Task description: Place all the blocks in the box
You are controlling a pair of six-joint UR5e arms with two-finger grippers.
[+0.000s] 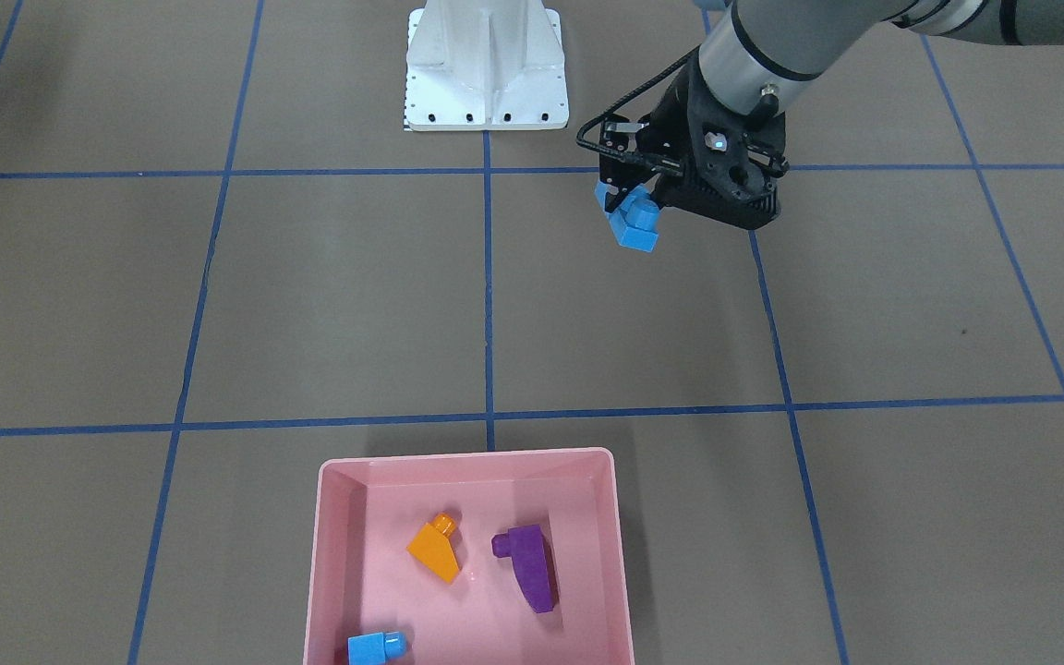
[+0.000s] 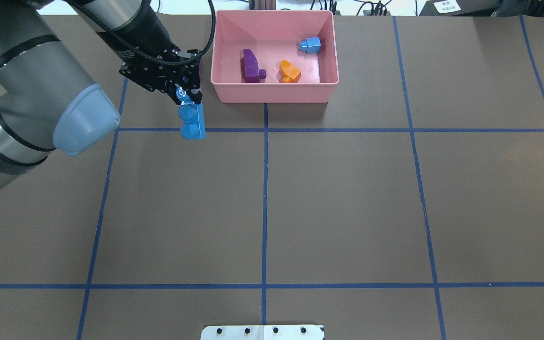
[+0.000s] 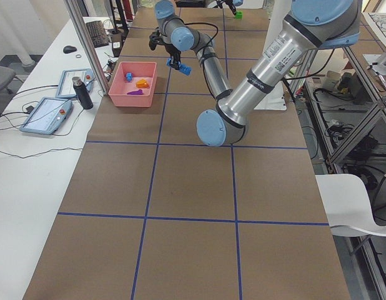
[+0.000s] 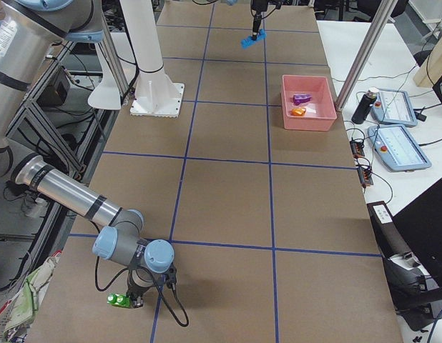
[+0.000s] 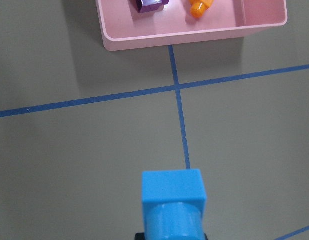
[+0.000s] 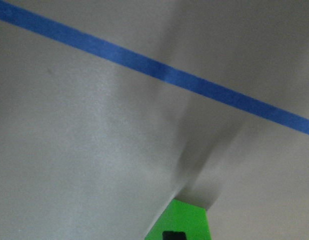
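Note:
My left gripper (image 2: pixel 189 99) is shut on the long blue four-stud brick (image 2: pixel 192 122) and holds it above the table, just left of the pink box (image 2: pixel 274 92). The brick fills the bottom of the left wrist view (image 5: pixel 173 207). The orange sloped brick (image 2: pixel 290 71), the purple sloped brick (image 2: pixel 250 66) and the small blue one-stud brick (image 2: pixel 310 45) lie in the box. The green two-stud brick (image 4: pixel 119 300) sits at the right gripper (image 4: pixel 133 299), low at the table's near corner. It also shows in the right wrist view (image 6: pixel 182 222). That gripper is nearly shut.
The white metal base (image 2: pixel 262 332) stands at the robot's edge of the table. Blue tape lines (image 2: pixel 265 189) cross the brown surface. A dark bottle (image 3: pixel 82 94) and two tablets (image 3: pixel 46 115) sit on the side table beyond the box.

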